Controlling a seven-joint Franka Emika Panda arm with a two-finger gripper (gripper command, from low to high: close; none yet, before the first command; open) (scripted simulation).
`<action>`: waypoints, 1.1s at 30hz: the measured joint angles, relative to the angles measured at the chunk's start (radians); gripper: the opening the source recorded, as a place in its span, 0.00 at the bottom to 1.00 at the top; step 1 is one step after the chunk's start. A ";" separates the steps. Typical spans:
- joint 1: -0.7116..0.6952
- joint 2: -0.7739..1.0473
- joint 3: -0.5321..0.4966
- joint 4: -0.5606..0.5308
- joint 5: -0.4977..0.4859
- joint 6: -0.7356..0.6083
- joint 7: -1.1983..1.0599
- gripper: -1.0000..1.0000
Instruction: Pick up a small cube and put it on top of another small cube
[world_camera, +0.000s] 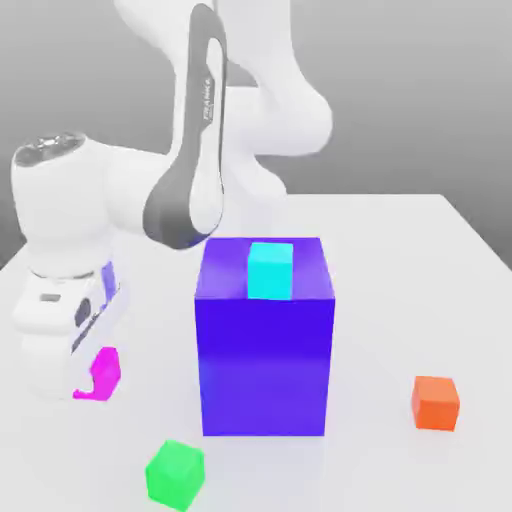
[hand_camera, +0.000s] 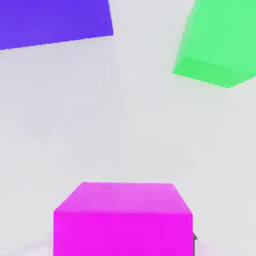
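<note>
Magenta cube (world_camera: 103, 374) looked rigid, light and smooth; grasp across opposite flat faces. The gripper (world_camera: 88, 385) sat over it, jaw state indeterminable.

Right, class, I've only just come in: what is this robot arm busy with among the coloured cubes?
The arm's hand is low over the table, right at the small magenta cube on the exterior view's left. The green cube it should end up on sits apart, nearer the front. A cyan cube rests on the big blue block, and an orange cube lies on the right.
</note>
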 joint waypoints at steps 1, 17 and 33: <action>0.002 0.000 0.006 0.004 -0.002 -0.003 -0.043 0.00; 0.025 0.003 0.118 0.066 -0.036 -0.055 -0.736 0.00; 0.045 0.072 0.203 0.121 -0.042 -0.028 -1.310 0.00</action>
